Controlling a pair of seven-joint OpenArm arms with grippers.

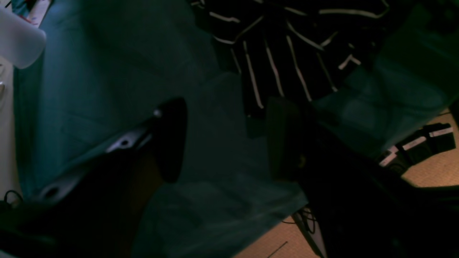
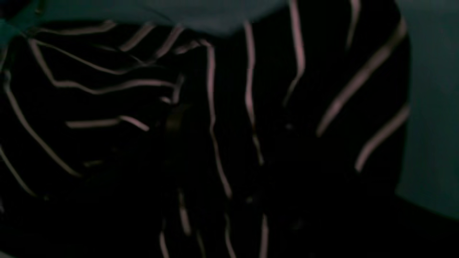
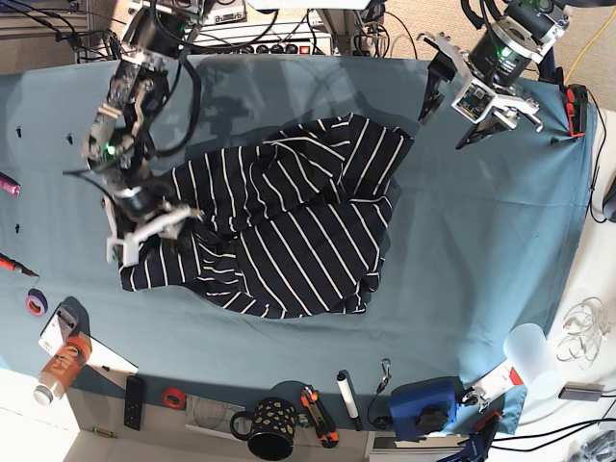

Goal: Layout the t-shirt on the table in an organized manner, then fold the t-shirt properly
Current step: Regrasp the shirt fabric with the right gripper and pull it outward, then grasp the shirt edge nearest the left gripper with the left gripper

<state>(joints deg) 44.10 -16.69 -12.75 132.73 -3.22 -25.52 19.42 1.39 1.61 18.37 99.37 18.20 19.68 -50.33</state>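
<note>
- T-shirt [image 3: 279, 231]: dark navy with thin white stripes, lying crumpled and partly doubled over itself on the left-centre of the table in the base view. Not yet spread flat; the layout step looks unfinished.
- Table [image 3: 481, 250]: covered by a teal-blue cloth, with a wide bare stretch to the shirt's right, enough room to spread the garment.
- Right gripper [image 3: 144, 226]: down at the shirt's left edge, near the lower-left corner of the fabric. Its wrist view is filled with dark striped folds at close range. The jaws are still partly open, not yet clenched on cloth; the fingers show only dimly in the shadow. The placement suggests it is going for an edge to pull the shirt out.
- Left gripper [image 1: 222, 139]: raised above the far right part of the table, well apart from the shirt's upper-right corner. Jaws released and partly open, with nothing between them; only bare teal cloth shows in the gap. Probably waiting for its turn at the opposite edge.
- Clutter along the near table edge: black spotted mug [image 3: 267, 428], marker pen [image 3: 346, 398], roll of red tape [image 3: 173, 397], a blue object [image 3: 423, 404]. All well apart from the shirt.
</note>
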